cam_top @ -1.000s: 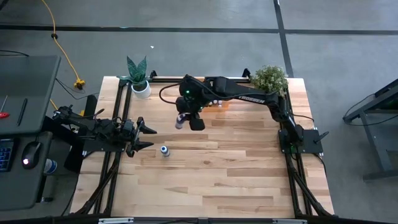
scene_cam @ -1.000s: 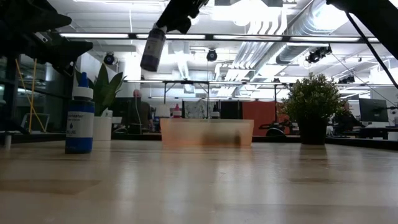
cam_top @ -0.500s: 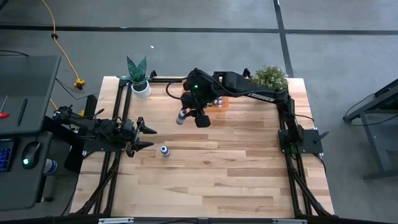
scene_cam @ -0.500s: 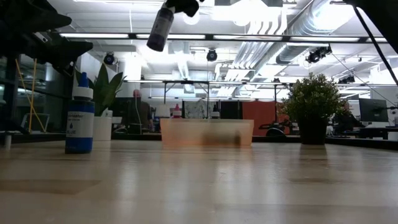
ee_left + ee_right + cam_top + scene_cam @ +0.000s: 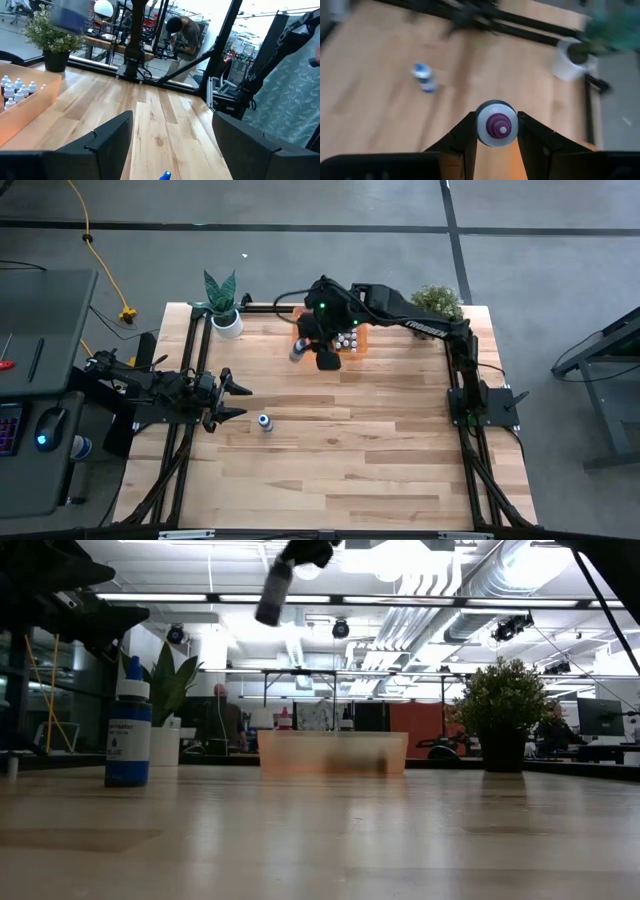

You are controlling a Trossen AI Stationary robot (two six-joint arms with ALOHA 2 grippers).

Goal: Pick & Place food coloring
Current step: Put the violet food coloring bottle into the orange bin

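high view: the right pincer holds a small bottle over the tabletop, just beside the orange bin. the left pincer waits with fingers apart near a blue bottle.

low view: the dark bottle hangs tilted high above the bin.

right wrist view: both fingers are clamped on the bottle.

The right hand now sits farther back and to the right than a second ago — beside the orange bin, apparently just short of it. Its clamped bottle rides higher and more rightward in the low view.
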